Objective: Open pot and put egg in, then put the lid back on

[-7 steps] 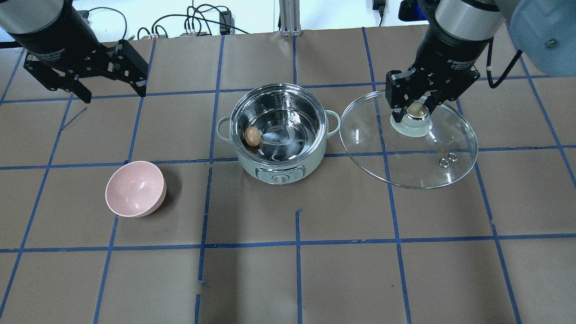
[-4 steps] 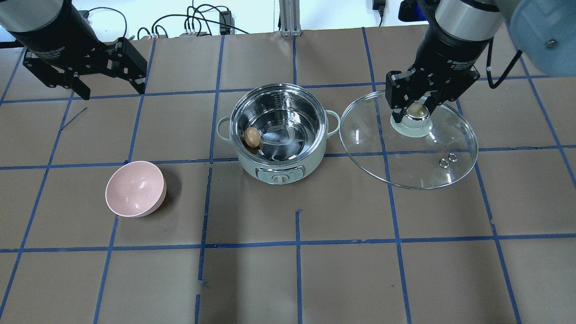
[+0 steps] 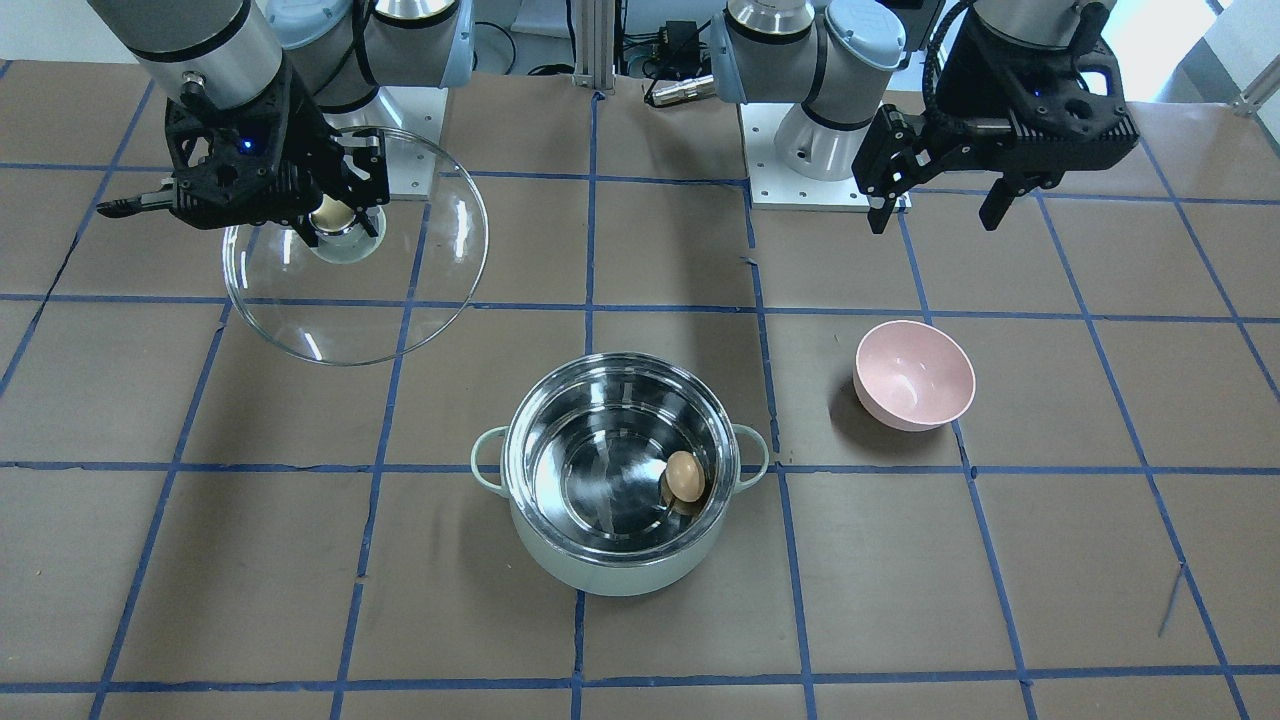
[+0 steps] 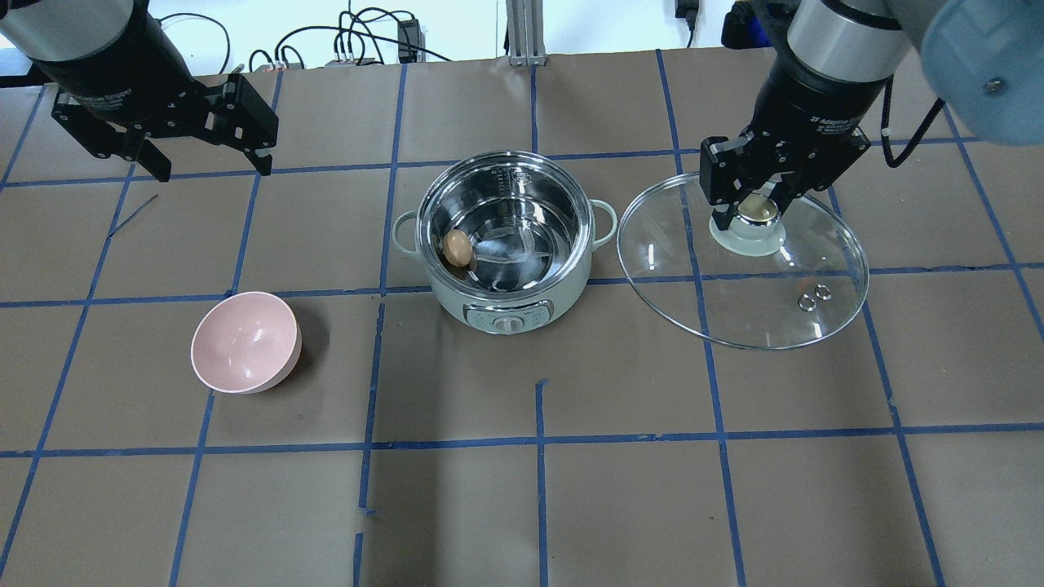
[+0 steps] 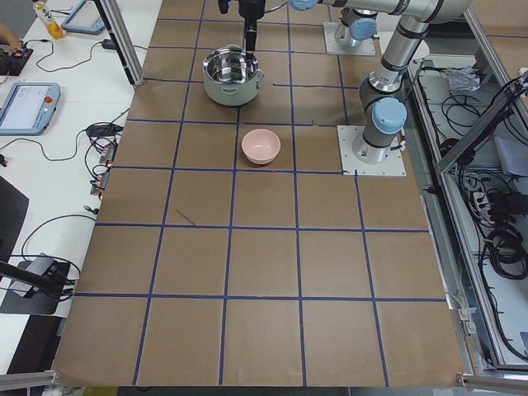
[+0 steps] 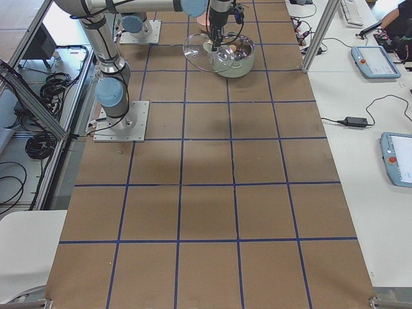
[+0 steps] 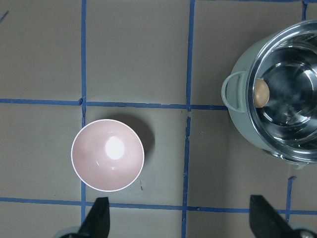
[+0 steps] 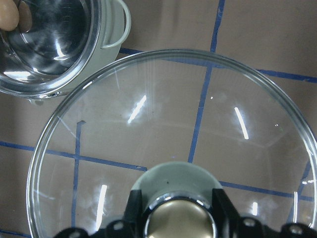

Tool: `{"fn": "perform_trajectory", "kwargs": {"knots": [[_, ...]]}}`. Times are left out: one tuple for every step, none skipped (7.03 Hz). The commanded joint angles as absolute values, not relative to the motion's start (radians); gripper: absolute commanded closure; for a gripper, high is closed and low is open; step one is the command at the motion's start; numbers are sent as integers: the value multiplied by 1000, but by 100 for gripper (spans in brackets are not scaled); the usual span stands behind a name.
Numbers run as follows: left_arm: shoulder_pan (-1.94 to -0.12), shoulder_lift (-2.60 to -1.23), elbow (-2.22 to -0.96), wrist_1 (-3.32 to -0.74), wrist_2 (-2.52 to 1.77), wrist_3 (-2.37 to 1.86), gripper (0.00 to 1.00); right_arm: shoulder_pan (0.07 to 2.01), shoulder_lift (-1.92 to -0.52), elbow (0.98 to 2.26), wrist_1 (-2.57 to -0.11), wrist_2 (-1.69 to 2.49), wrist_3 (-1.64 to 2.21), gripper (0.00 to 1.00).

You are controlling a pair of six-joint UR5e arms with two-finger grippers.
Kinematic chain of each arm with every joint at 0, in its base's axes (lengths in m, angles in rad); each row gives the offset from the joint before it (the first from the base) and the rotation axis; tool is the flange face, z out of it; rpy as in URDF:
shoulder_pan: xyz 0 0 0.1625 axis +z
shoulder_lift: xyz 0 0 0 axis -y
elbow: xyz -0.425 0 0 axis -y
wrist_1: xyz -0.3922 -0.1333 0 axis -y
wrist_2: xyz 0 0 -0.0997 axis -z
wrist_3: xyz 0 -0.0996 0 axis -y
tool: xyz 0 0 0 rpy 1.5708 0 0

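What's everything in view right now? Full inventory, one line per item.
pot: 1, mint green outside, steel inside, table centre, uncovered
egg: 1, tan-brown, inside pot, against the wall on the robot's left
lid: 1, clear glass, beside pot on the robot's right
bowl: 1, pink, upright, on the robot's left of pot, empty
table: 1, brown with blue tape grid
left gripper: 1, black, open, empty, over far left of table
right gripper: 1, black, shut on lid at its centre
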State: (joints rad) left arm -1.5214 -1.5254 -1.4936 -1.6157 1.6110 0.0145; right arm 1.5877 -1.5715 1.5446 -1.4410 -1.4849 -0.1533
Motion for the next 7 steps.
{"fn": "perform_trajectory", "kwargs": {"knots": [[-1523, -1523, -1493, -1618, 1620, 14, 0, 1588, -1572, 1548, -1442, -1485, -153, 84], [-1522, -1522, -1493, -1621, 1620, 14, 0, 1588, -1572, 1548, -1440, -1485, -153, 84], [-1522, -1522, -1491, -1635, 1618, 14, 0, 1588, -1572, 1548, -1440, -1483, -153, 83], [-1519, -1520, -1491, -1643, 1617, 14, 0, 1588, -1572, 1549, -1440, -1485, -153, 83], [-1522, -1519, -1494, -1641, 1614, 12, 0, 1588, -1572, 1549, -1440, -1485, -153, 83], [-1520, -1519, -1497, -1640, 1612, 12, 0, 1588, -1572, 1549, -1440, -1485, -153, 83], [-1520, -1519, -1497, -1640, 1612, 12, 0, 1588, -1572, 1549, -1440, -1485, -153, 83]]}}
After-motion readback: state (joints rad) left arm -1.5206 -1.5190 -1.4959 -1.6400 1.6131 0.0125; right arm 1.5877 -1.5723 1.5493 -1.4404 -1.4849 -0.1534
